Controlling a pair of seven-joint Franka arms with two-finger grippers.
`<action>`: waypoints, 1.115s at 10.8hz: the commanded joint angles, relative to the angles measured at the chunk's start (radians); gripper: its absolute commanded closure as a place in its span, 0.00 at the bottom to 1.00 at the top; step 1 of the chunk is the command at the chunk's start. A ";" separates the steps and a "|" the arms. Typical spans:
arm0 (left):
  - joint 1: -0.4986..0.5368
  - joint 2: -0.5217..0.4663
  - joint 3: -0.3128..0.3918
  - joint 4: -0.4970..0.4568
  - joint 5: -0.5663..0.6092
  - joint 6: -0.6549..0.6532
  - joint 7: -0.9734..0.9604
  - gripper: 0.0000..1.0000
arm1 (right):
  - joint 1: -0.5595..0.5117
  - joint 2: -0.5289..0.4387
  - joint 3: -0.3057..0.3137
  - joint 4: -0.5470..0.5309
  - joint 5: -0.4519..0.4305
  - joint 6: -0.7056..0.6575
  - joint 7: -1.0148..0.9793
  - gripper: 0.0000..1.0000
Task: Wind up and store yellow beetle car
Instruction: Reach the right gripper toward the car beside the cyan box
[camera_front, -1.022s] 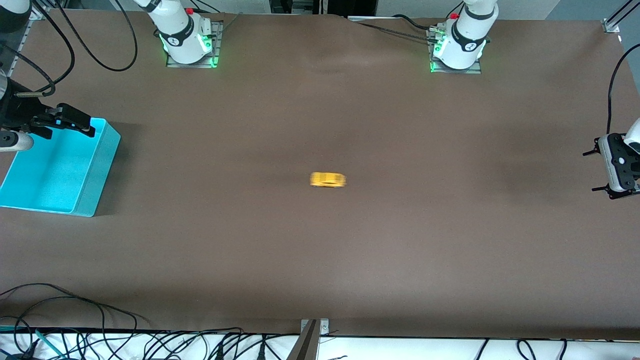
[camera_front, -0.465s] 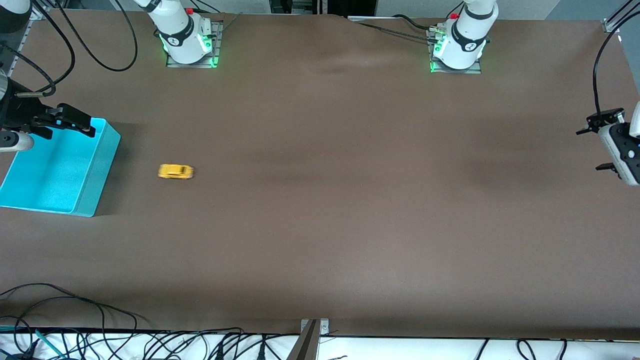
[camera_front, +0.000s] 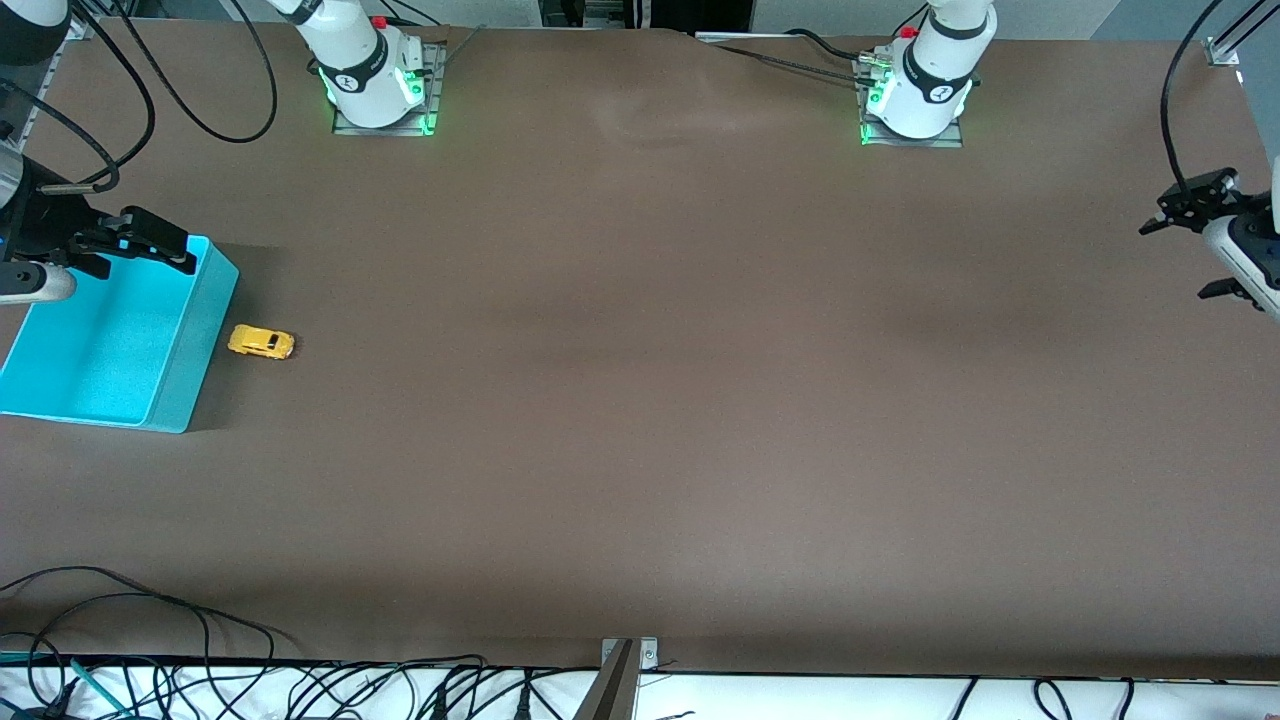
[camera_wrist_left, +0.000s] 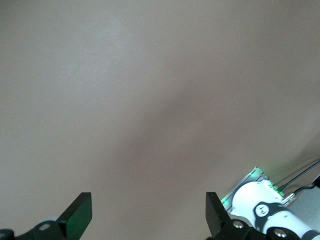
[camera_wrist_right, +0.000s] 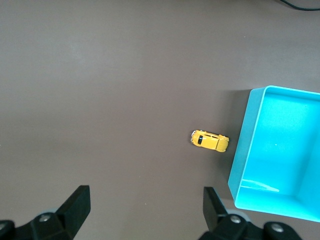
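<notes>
Right claw (camera_front: 150, 247) hangs spread and empty over the cyan bin's (camera_front: 215, 310) edge at the right arm's end of the surface (camera_front: 640, 400); seen from its own wrist camera, two dark fingertips (camera_wrist_right: 80, 200) frame bare brown cover with nothing between them. Left claw (camera_front: 1195, 235) waits spread and empty too, up over the left arm's end, well apart from everything. Out from the right claw: bin open on top, nothing visible inside, and just beside its outer wall the yellow car (camera_front: 261, 342), upright on its wheels, close to the wall but apparently not touching it. In the right wrist view the car (camera_wrist_right: 209, 140) sits with one end pointing at the bin (camera_wrist_right: 280, 160). Likely very light, hard and smooth, so prone to skid or roll off on its wheels if nudged from one end; probably sturdy enough, though the small wheels look like the weak part. Best taken across the flat flanks at mid-body, between the wheels, fingertips dropping straight down on either side; rounded roof and sloping ends would probably squirt out of a pinch. Nearness to the bin wall leaves scant room for a fingertip there if approached lengthwise.
</notes>
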 joint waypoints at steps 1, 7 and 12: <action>-0.088 -0.059 0.016 -0.018 -0.013 -0.035 -0.167 0.00 | 0.003 0.007 0.003 0.002 -0.024 0.008 -0.001 0.00; -0.329 -0.285 0.172 -0.270 -0.037 0.153 -0.574 0.00 | 0.011 0.096 0.005 0.000 -0.024 0.064 -0.050 0.00; -0.406 -0.303 0.307 -0.311 -0.120 0.168 -0.571 0.00 | 0.004 0.118 0.003 -0.161 -0.032 0.265 -0.275 0.00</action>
